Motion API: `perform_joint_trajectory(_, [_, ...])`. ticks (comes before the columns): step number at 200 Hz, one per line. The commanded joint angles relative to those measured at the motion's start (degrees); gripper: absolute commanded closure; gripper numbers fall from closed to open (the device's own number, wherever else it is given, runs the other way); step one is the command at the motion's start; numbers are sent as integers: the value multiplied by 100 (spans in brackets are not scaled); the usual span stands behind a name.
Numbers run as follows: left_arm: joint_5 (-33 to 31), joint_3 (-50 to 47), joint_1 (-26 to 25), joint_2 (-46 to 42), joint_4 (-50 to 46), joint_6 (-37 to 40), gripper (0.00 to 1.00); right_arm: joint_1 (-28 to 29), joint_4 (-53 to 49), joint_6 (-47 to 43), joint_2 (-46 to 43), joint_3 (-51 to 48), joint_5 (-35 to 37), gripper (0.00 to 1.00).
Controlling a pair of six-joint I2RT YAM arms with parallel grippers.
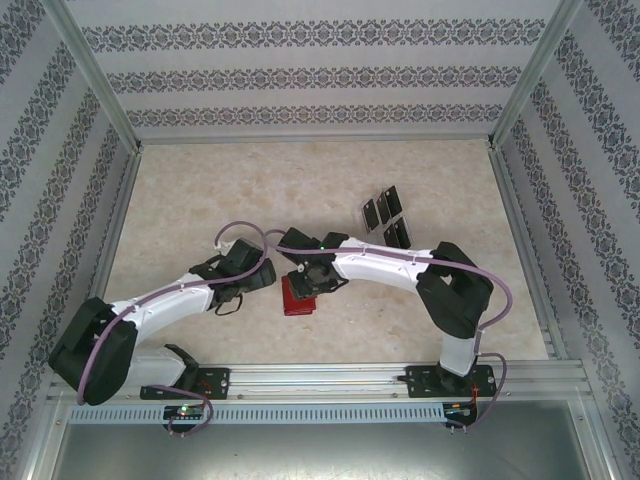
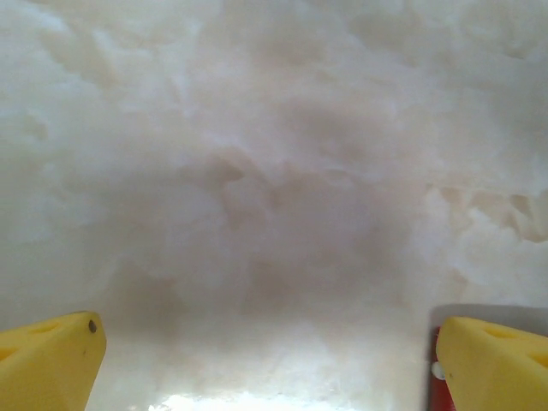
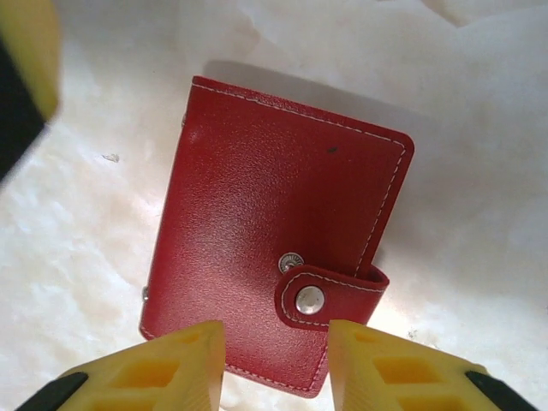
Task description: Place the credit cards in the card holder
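Near the table's middle, slightly toward the front, the card holder point(image 1: 296, 300) lies flat and closed, its clasp tab point(image 3: 325, 295) snapped over one edge, so its inside is hidden. White stitching runs along its rim, and bare marbled table point(image 1: 200, 200) shows on all the sides that the right wrist view takes in.

Directly over it hangs the right gripper point(image 3: 274, 364), jaws partly spread. Its yellow fingers point(image 3: 175, 368) stand to either side of the wallet's edge just by the tab and pinch nothing; whether they touch the leather cannot be told.

Just to the left sits the left gripper point(image 2: 274, 368), low over the table with its jaws spread wide and only bare surface between them. A sliver of the red wallet shows beside its right finger point(image 2: 492, 364).

Well behind and to the right, the credit cards point(image 1: 385, 218) form a small cluster of black rectangles apart from both arms; what holds them cannot be made out. Wide open tabletop lies at the back and left, bounded by the patterned walls point(image 1: 320, 75).
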Motion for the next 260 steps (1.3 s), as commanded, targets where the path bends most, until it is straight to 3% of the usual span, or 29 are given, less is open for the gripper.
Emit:
perform_joint_trajectory(1, [-35,-132,169,-183,-200,-26,0,80,-300,-169,174,237,241,65])
perform_joint_trajectory(260, [194,-229,285,-137,80,149,0,90,-466,-368,457,485,485,82])
